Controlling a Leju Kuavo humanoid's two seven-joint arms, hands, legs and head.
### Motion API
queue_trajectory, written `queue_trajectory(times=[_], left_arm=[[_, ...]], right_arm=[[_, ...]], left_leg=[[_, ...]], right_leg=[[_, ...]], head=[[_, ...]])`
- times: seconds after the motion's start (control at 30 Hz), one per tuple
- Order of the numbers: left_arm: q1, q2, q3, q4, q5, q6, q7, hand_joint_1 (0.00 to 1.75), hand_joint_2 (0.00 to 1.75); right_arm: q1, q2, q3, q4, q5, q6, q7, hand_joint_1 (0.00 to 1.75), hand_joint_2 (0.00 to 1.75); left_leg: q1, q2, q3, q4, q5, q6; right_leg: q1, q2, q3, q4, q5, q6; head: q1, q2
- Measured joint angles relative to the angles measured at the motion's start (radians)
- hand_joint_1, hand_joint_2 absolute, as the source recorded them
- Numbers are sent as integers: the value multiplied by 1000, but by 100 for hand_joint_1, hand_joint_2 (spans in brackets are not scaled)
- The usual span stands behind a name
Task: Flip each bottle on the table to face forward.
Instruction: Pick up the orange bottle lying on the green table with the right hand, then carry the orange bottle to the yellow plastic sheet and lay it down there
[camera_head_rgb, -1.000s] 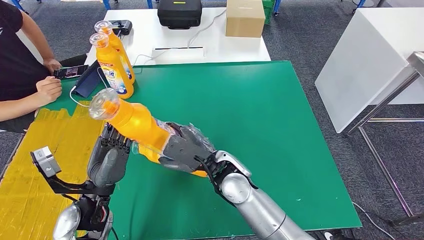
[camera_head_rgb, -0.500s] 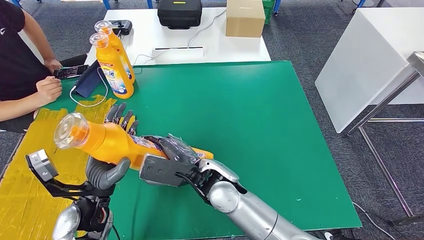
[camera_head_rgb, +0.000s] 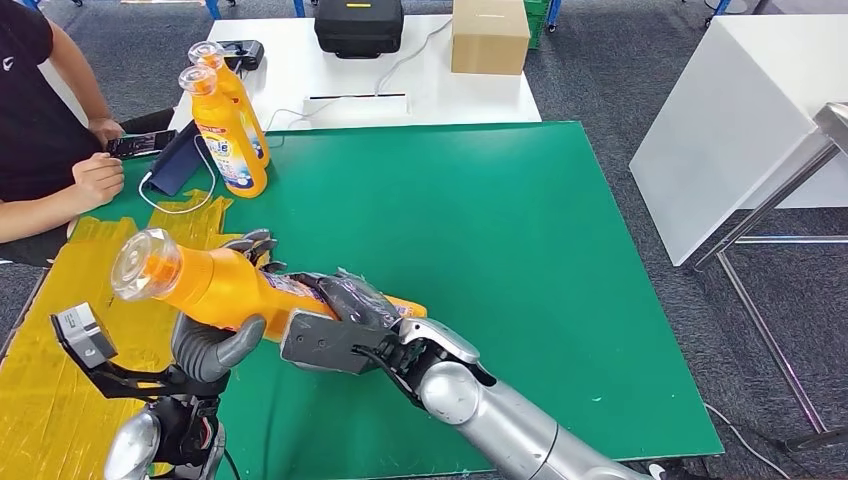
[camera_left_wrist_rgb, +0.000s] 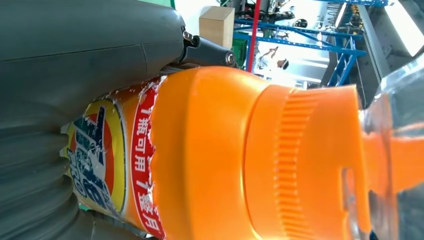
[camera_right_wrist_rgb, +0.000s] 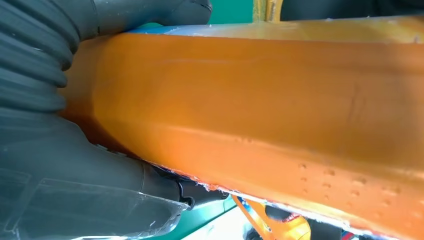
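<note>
Both hands grasp one orange bottle (camera_head_rgb: 225, 285) above the green tabletop (camera_head_rgb: 500, 250): the right hand (camera_head_rgb: 335, 325) wraps its body, the left hand (camera_head_rgb: 225, 325) cradles beneath its shoulder, cap pointing past the left hand.

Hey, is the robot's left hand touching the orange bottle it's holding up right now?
Touching. In the head view the left hand cradles the orange bottle near its neck, thumb in front and fingers behind; the left wrist view shows the hand pressed against the label.

Grey carpet floor (camera_head_rgb: 620, 70), green-topped table (camera_head_rgb: 500, 250), white table (camera_head_rgb: 420, 95) behind, white cabinet (camera_head_rgb: 730, 110) to the right
</note>
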Motion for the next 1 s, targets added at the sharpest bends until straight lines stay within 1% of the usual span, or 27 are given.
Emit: queue_trajectory(times=[0.33, 0.37, 0.43, 0.47, 0.5, 0.57, 0.67, 0.77, 0.83, 0.93, 1.0], left_arm=[[1, 0, 4, 0, 0, -9, -13, 175, 175], [1, 0, 4, 0, -4, -8, -15, 175, 175], [1, 1, 6, 0, -21, -2, -22, 175, 175], [1, 1, 8, 0, -39, 7, -29, 175, 175], [1, 2, 12, -1, -65, 20, -38, 175, 175], [-1, 4, 28, -5, -146, 62, -65, 175, 175], [-14, 13, 69, -15, -326, 158, -106, 175, 175], [-43, 29, 131, -17, -511, 257, -136, 175, 175], [-57, 40, 170, -17, -591, 302, -154, 175, 175], [-70, 57, 218, -14, -731, 395, -180, 175, 175], [-72, 68, 243, -10, -792, 442, -189, 175, 175]], right_arm=[[4, -9, 1, 0, 13, -15, -7, 175, 175], [5, -10, 1, 0, 19, -19, -8, 147, 175], [9, -12, 0, 0, 38, -32, -9, 59, 175], [12, -13, -1, 0, 52, -40, -9, 16, 131], [16, -14, -3, -1, 69, -51, -7, 0, 87], [27, -19, -12, -3, 103, -72, -2, 0, 0], [46, -30, -38, -10, 125, -85, 3, 0, 0], [64, -37, -66, -21, 137, -85, 3, 0, 0], [73, -41, -79, -27, 144, -84, 4, 0, 0], [81, -44, -92, -32, 152, -83, 6, 0, 0], [85, -44, -98, -35, 156, -82, 8, 0, 0]], left_leg=[[0, 0, 0, 0, 0, 0], [0, 0, 0, 0, 0, 0], [0, 0, 0, 0, 0, 0], [0, 0, 0, 0, 0, 0], [0, 0, 0, 0, 0, 0], [0, 0, 0, 0, 0, 0], [0, 0, 0, 0, 0, 0], [0, 0, 0, 0, 0, 0], [0, 0, 0, 0, 0, 0], [0, 1, 0, 0, 0, 0], [0, 1, 0, 0, 0, 0]], right_leg=[[0, 0, 0, 0, 0, 0], [0, 0, 0, 0, 0, 0], [0, 0, 0, 0, 0, 0], [0, 0, 0, 0, 0, 0], [0, 0, 0, 0, 0, 0], [0, 0, 0, 0, 0, 0], [0, 0, 0, 0, 0, 0], [0, 0, 0, 0, 0, 0], [0, 0, 0, 0, 0, 0], [0, 0, -1, 0, 0, 0], [0, 0, -1, 0, 0, 0]], head=[[0, 0], [0, 0], [0, 0], [0, 0], [0, 0], [0, 0], [0, 0], [0, 0], [0, 0], [0, 0], [0, 0]])
